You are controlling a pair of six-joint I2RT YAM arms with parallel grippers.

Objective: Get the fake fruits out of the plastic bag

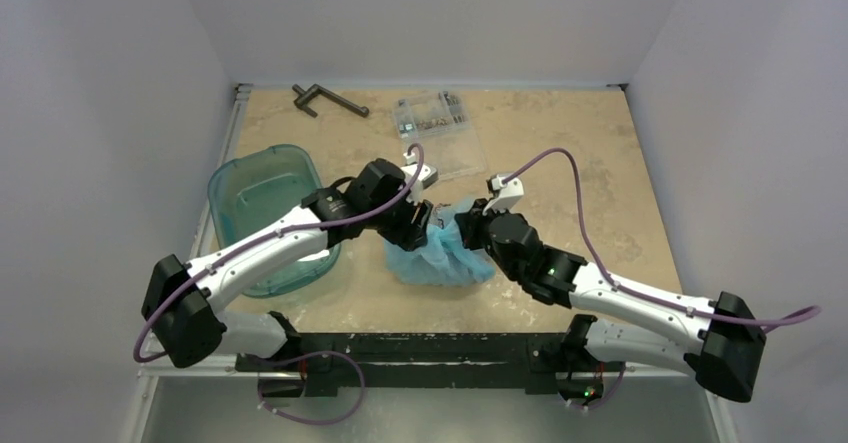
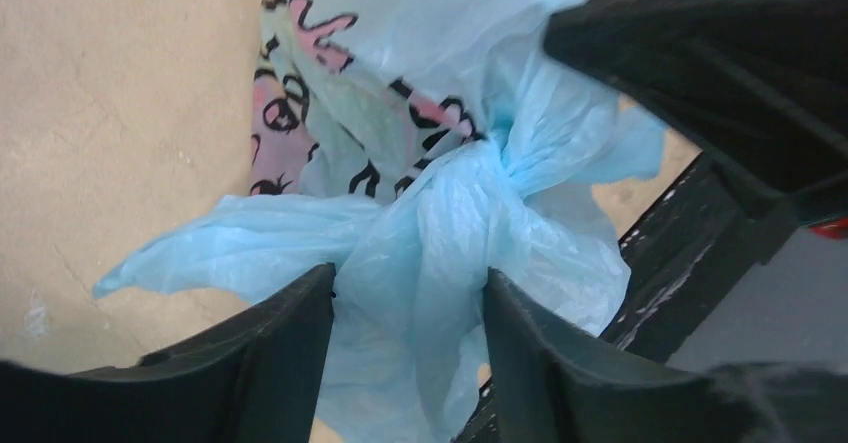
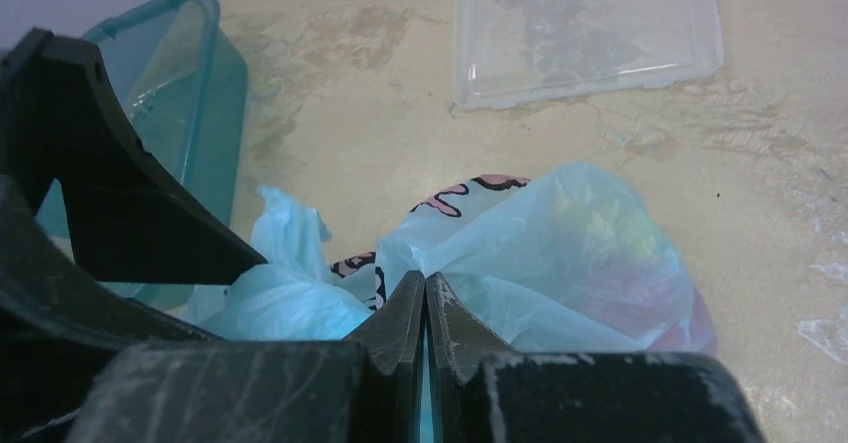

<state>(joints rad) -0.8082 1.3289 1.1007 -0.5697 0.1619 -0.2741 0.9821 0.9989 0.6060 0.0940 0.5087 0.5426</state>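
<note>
The plastic bag [image 1: 440, 258] lies in the middle of the table, light blue with a panel of dark and pink writing [image 2: 300, 113]. Its top is twisted into a knot [image 2: 470, 178]. My left gripper [image 1: 420, 225] is closing on the bunched plastic just under the knot [image 2: 410, 293]. My right gripper [image 1: 465, 231] is shut on a thin fold of the bag [image 3: 426, 288] from the other side. The fake fruits show only as faint red and yellow-green tints through the plastic [image 3: 640, 273]. Their shapes are hidden.
A teal translucent tub [image 1: 262, 188] stands to the left of the bag, also in the right wrist view [image 3: 190, 73]. A clear flat parts box [image 1: 438, 128] lies behind the bag. A dark metal tool [image 1: 328, 99] lies at the far edge.
</note>
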